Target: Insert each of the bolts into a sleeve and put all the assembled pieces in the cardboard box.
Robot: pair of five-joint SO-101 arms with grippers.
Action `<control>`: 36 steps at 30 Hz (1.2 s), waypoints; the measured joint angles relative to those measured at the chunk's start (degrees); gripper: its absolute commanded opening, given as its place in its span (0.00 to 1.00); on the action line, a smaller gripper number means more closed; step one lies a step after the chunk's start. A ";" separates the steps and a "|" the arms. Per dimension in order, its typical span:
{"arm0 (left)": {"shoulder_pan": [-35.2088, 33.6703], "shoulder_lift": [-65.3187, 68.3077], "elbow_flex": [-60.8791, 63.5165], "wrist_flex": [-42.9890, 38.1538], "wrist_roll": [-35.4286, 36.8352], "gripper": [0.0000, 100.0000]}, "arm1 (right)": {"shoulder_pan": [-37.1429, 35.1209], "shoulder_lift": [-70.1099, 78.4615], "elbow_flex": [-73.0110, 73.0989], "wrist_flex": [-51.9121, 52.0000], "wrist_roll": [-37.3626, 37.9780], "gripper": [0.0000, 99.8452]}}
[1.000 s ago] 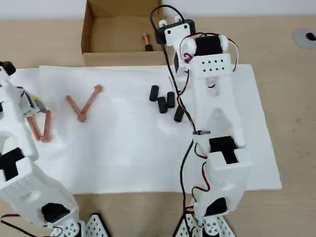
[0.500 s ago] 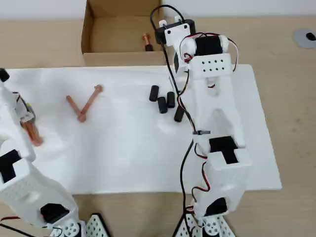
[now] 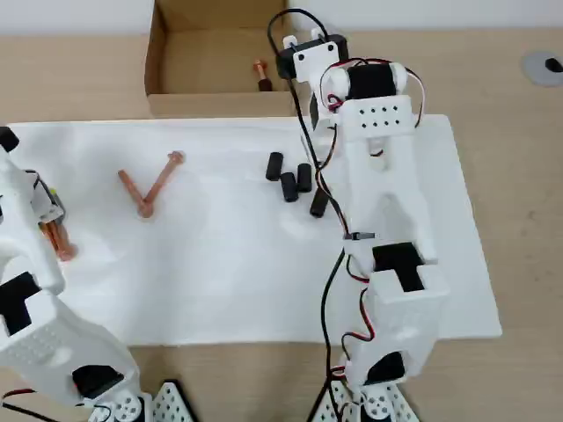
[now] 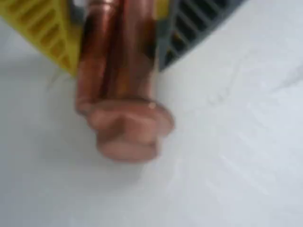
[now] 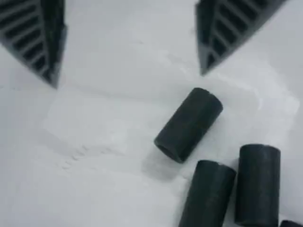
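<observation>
My left gripper (image 4: 116, 59) is shut on two copper bolts (image 4: 123, 85) held side by side between its yellow and dark fingers, just above the white sheet. In the high view it sits at the sheet's far left edge (image 3: 53, 230). Two more bolts (image 3: 151, 186) lie in a V left of centre. Several black sleeves (image 3: 290, 183) lie near the middle, under the right arm. My right gripper (image 5: 128, 71) hangs open above them, with the nearest sleeve (image 5: 189, 124) lying apart from its fingers. The cardboard box (image 3: 158, 61) at the back holds one assembled piece (image 3: 262, 75).
The white sheet (image 3: 220, 272) covers most of the wooden table. The right arm's body (image 3: 387, 220) stretches from the front edge to the box's right corner, with cables alongside. A grey disc (image 3: 544, 66) sits at the far right.
The left gripper closed, drawing the two bolts from a V into a tight pair, and shifted slightly left. The right arm and the sleeves stayed put.
</observation>
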 measured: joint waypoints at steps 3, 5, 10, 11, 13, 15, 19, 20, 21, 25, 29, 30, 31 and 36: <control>0.18 0.00 -0.09 0.00 0.00 0.03 | 0.00 0.00 0.00 0.00 0.00 0.23; 0.18 -0.09 -0.18 0.00 0.09 0.02 | 0.00 0.00 0.00 0.00 0.00 0.23; 0.18 0.00 -1.85 1.58 0.09 0.01 | 0.00 0.00 0.00 0.00 0.00 0.23; 0.18 0.09 -2.55 2.29 0.09 0.01 | 0.00 0.00 0.00 0.00 0.00 0.23; 0.18 0.26 -4.22 3.87 0.18 0.01 | 0.00 0.00 0.00 0.00 0.00 0.23; 0.79 0.18 -7.12 5.71 0.00 0.01 | 0.00 0.00 0.00 0.00 0.00 0.23; 3.08 0.44 -12.13 11.52 0.35 0.01 | 0.00 0.00 0.00 0.00 0.00 0.23; 3.87 0.44 -13.10 12.57 0.35 0.01 | 0.00 0.00 0.00 0.00 0.00 0.23; 4.48 0.44 -13.98 13.19 0.35 0.01 | 0.00 0.00 0.00 0.00 0.00 0.23; 5.10 0.44 -14.51 13.71 0.35 0.01 | 0.00 0.00 0.00 0.00 0.00 0.23; 5.10 0.44 -14.24 12.48 0.26 0.01 | 0.00 0.00 0.00 0.00 0.00 0.23; 5.10 0.44 -13.54 11.87 0.26 0.01 | 0.00 0.00 0.00 0.00 0.00 0.23; 5.10 0.44 -12.75 11.25 0.26 0.01 | 0.00 0.00 0.00 0.00 0.00 0.23; 5.10 0.44 -8.62 8.09 0.26 0.01 | 0.00 0.00 0.00 0.00 0.00 0.23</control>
